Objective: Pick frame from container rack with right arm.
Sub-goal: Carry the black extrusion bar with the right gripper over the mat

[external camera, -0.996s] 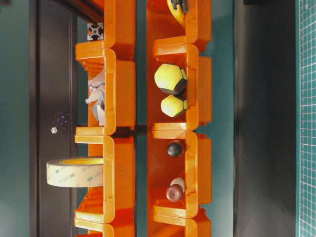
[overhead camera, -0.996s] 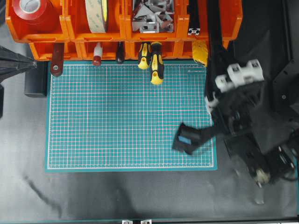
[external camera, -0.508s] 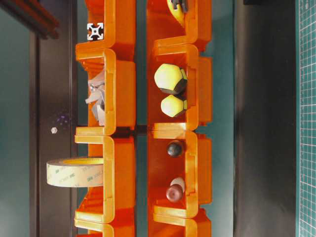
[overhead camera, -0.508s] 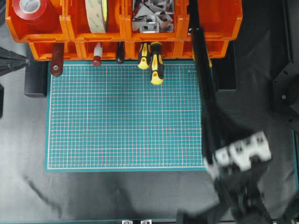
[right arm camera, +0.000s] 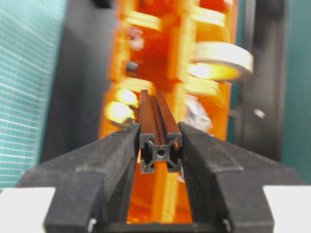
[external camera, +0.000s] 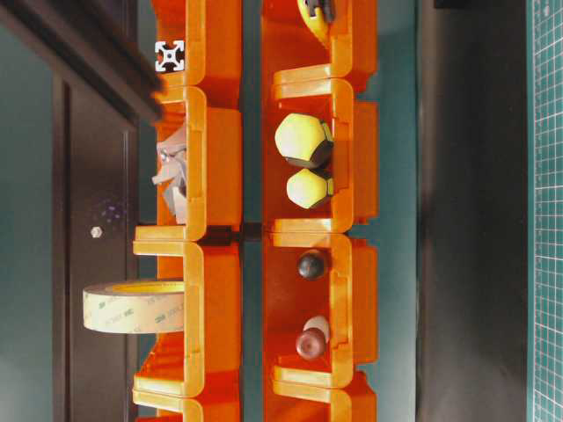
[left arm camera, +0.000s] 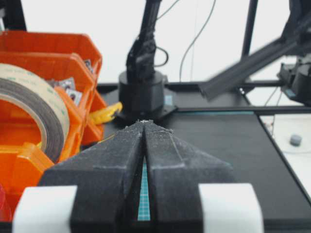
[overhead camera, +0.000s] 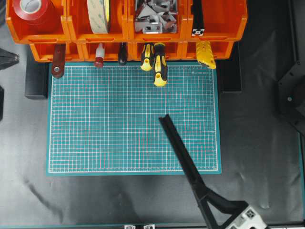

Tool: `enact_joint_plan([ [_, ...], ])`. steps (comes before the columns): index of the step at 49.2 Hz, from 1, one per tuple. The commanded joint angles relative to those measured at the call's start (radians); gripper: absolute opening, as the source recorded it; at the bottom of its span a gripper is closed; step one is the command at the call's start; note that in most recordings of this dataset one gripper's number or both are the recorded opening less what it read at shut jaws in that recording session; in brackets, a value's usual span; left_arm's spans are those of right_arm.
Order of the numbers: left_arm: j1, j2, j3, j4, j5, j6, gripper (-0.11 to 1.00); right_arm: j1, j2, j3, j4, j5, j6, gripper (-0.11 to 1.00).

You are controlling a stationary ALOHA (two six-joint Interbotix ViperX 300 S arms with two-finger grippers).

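My right gripper (right arm camera: 160, 132) is shut on the frame (right arm camera: 160, 153), its black fingers pressing the bar's two sides near its silvery cut end. From overhead, the frame (overhead camera: 183, 157) slants over the green mat's front right part, its far end clear of the container rack (overhead camera: 71, 32). The right gripper's (overhead camera: 224, 212) white parts show at the bottom edge. The left wrist view catches the frame (left arm camera: 250, 63) held in the air at upper right. My left gripper (left arm camera: 144, 125) is shut and empty, beside the rack's (left arm camera: 53, 53) left end.
Another black extrusion bar (overhead camera: 198, 21) lies in the rack's upper right bin. Yellow-and-black screwdriver handles (overhead camera: 159, 67) stick out over the green cutting mat (overhead camera: 105, 124). Tape rolls (overhead camera: 97, 14) and metal brackets (overhead camera: 155, 16) fill other bins. Black cloth surrounds the mat.
The right arm has pulled back toward the table's front edge with the frame, drawing it out of the rack and swinging it over the mat. The left gripper has risen a little.
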Motion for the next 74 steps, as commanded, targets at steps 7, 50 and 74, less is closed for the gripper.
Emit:
enact_joint_plan([
  [7, -0.002, 0.0, -0.034, 0.002, -0.005, -0.003, 0.0, 0.005, -0.018, 0.051, 0.051, -0.124, 0.0, 0.25],
  [50, -0.005, -0.002, -0.031, 0.003, -0.005, 0.002, 0.0, -0.368, -0.023, 0.371, 0.107, -0.709, -0.124, 0.25],
  [74, -0.002, 0.002, -0.029, 0.003, -0.005, 0.003, 0.0, -0.43, 0.043, 0.351, 0.149, -0.782, -0.141, 0.25],
])
